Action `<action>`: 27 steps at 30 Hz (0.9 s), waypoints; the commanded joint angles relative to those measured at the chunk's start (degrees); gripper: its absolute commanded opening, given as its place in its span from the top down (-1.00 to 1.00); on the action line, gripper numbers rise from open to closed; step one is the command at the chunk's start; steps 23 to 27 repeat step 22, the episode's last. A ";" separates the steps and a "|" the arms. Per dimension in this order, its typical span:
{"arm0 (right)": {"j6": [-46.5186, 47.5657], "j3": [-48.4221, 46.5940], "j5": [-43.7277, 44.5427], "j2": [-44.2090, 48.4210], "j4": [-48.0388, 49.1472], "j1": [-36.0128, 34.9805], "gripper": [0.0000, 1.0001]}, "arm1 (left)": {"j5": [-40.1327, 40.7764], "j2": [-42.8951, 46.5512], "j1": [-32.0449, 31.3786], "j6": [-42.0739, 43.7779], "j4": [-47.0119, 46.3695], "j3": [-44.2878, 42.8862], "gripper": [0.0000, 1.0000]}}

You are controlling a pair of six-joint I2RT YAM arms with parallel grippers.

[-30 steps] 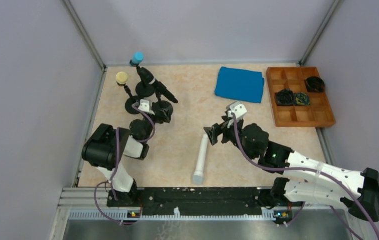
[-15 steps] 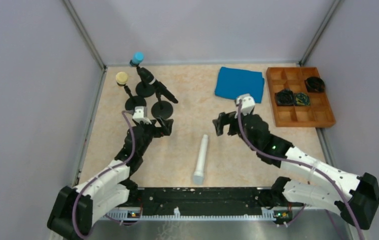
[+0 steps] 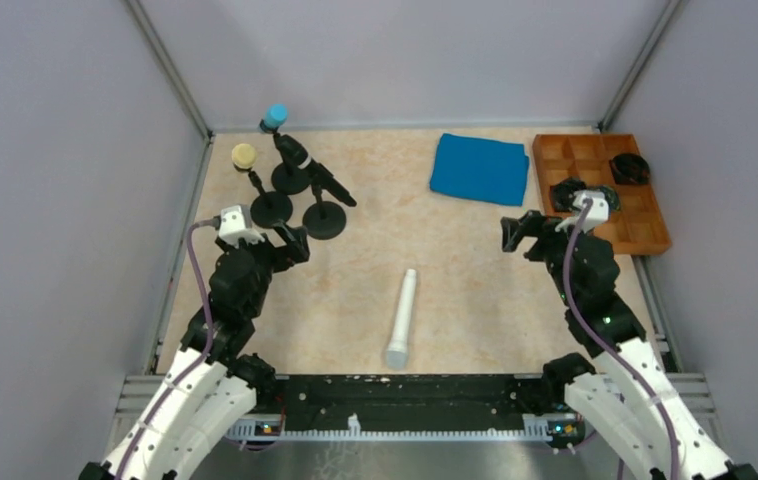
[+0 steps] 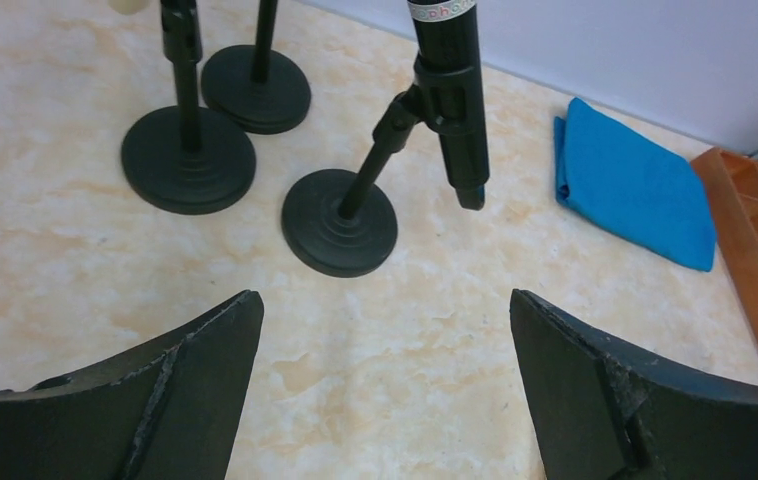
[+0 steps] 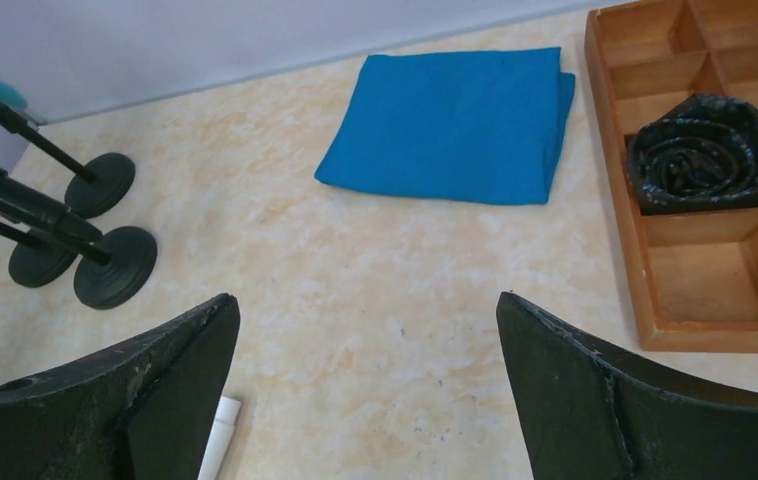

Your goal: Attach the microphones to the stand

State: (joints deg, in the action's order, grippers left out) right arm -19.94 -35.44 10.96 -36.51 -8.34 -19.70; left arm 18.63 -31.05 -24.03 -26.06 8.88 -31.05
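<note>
The white microphone (image 3: 402,319) lies flat on the tabletop (image 3: 455,290) near the middle of its near edge, its wider end toward that edge, and nothing touches it. Three black stands (image 3: 325,220) are grouped by the far left corner. One carries the blue microphone (image 3: 275,115), one the cream microphone (image 3: 244,155), and the nearest holds the black microphone (image 4: 450,90) tilted in its clip. The left tool (image 3: 285,248) hovers just near of the stands with its jaws spread wide and holds nothing. The right tool (image 3: 523,235) is also fully spread and empty, above the right side of the tabletop, well apart from the white microphone. A folded blue cloth (image 3: 480,168) lies along the far edge. Beside it, in the far right corner, a wooden tray (image 3: 600,235) holds dark rolled bundles (image 5: 700,150) in some compartments.
</note>
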 commanded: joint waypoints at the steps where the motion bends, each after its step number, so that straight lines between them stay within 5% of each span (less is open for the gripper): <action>1: 5.08 3.81 2.10 9.02 -0.71 0.28 -0.98 | 3.24 -0.85 0.12 3.35 10.02 -5.40 -0.98; 10: 11.45 8.02 -0.36 20.89 -1.33 0.28 -0.98 | 0.72 1.46 0.13 5.07 4.84 -3.17 -0.98; 27: 13.06 7.93 -1.21 19.11 -0.73 0.30 -0.98 | -0.20 1.58 0.54 3.74 4.43 -2.79 -0.97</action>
